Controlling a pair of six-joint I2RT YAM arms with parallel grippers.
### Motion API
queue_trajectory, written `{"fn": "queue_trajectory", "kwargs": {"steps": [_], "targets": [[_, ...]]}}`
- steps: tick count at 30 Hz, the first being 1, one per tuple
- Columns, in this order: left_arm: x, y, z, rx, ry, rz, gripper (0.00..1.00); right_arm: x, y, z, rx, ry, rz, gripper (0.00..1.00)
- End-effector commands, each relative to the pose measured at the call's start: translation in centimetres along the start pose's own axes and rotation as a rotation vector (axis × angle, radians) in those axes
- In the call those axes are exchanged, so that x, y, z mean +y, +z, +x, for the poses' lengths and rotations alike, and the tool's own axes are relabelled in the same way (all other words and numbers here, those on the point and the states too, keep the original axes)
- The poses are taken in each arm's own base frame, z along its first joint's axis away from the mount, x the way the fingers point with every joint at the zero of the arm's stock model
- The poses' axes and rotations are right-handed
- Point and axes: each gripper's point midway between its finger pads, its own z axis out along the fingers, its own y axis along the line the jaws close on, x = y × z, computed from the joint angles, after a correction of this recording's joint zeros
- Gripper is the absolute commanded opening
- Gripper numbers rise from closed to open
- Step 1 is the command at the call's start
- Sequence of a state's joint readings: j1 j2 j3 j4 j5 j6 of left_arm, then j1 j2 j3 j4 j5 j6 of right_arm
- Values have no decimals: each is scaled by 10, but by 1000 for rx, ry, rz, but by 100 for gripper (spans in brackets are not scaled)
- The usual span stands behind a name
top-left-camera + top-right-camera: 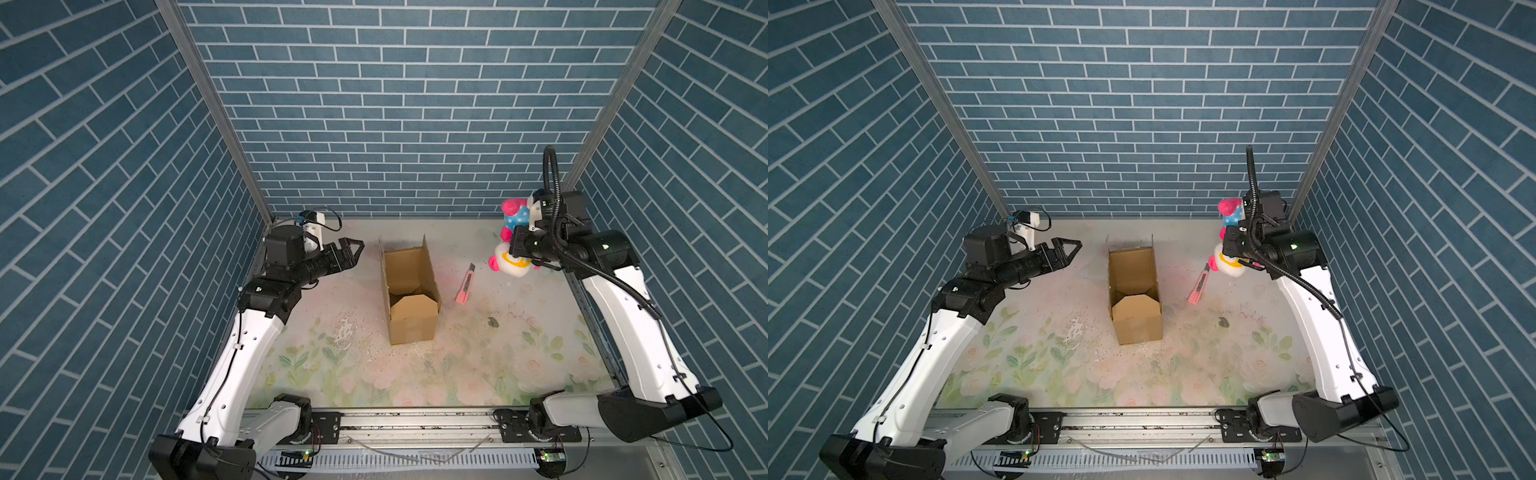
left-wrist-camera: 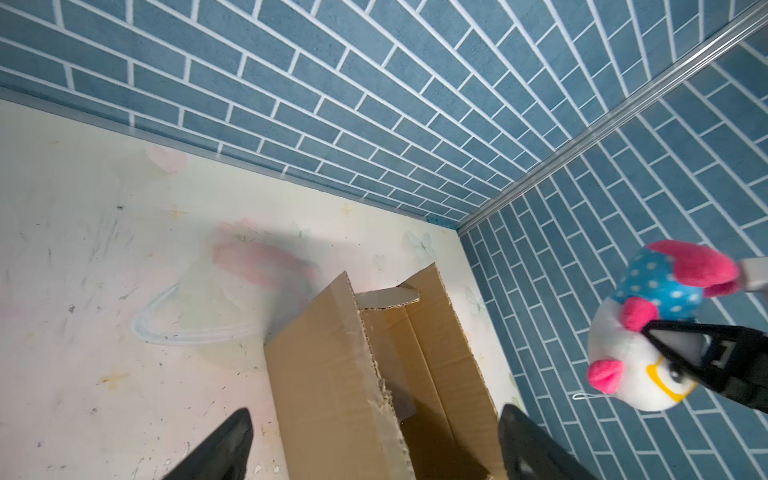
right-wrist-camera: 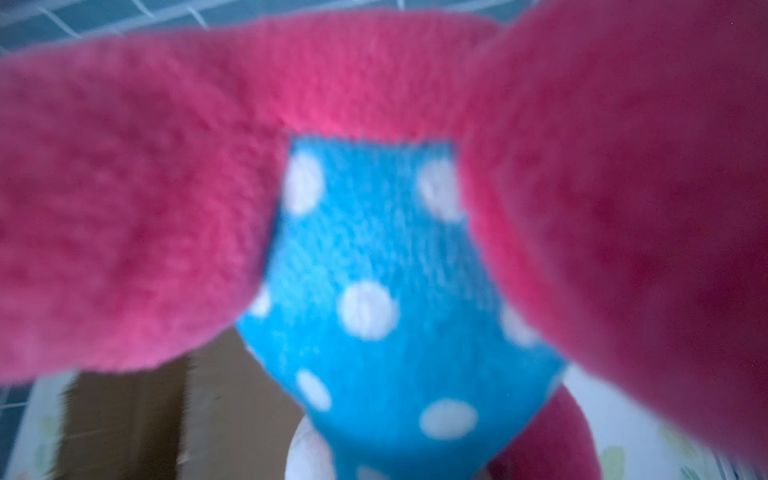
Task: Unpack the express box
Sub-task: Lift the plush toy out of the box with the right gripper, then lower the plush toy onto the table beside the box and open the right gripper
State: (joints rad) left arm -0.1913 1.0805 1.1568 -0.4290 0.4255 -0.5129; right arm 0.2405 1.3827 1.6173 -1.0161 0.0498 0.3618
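Mid-desk, the express box (image 1: 409, 291) stands open-topped, its long sides running from the near edge toward the far edge. 1 end flap is folded down inside and both side flaps stand upright. Right of it on the floral desk (image 1: 374, 374) lies a small dark scrap (image 1: 493, 322), and farther back the pink knife (image 1: 465, 284), near the express box but not touching it.

Left of the express box, the left gripper (image 1: 357, 249) hangs above the desk, touching nothing. Only the left wrist view shows how wide its 2 fingertips (image 2: 224, 449) are spread.

Toward the far right corner, the right gripper (image 1: 512, 254) is clamped on a plush toy (image 1: 505, 266), held clear of the desk. Both top views half hide that grip behind the arm. The left wrist view shows black fingers (image 2: 727, 365) pinching the toy's white head. The right wrist view shows little but its blurred pink limbs and blue polka-dot body.
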Motion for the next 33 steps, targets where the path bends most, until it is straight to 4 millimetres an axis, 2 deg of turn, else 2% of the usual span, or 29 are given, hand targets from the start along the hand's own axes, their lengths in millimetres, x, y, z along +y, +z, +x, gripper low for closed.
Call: {"fn": "queue_trajectory", "kwargs": {"steps": [1, 5, 9, 15, 20, 23, 29, 30, 32, 33], "targets": [[16, -6, -2, -44, 58, -76, 96, -31, 54, 21, 109, -4, 3, 0], [32, -10, -1, -82, 85, -151, 99, -71, 110, 43, 234, 12, 89, 0], [46, -12, 1, -111, 107, -210, 100, -85, 150, 59, 320, 23, 106, 0], [64, -11, 7, -128, 112, -272, 100, -91, 187, 71, 394, 56, 80, 0], [73, -10, 13, -132, 123, -298, 100, -95, 209, 85, 444, 66, 83, 2], [76, -12, 15, -142, 130, -311, 100, -93, 217, 91, 464, 79, 63, 14], [80, -16, 15, -148, 141, -335, 100, -91, 219, 94, 471, 92, 54, 65], [81, -17, 16, -147, 140, -340, 100, -91, 218, 92, 465, 93, 55, 70], [84, -18, 16, -146, 141, -356, 100, -93, 212, 87, 454, 95, 69, 89], [86, -19, 17, -147, 142, -368, 100, -94, 208, 84, 443, 95, 78, 94]]}}
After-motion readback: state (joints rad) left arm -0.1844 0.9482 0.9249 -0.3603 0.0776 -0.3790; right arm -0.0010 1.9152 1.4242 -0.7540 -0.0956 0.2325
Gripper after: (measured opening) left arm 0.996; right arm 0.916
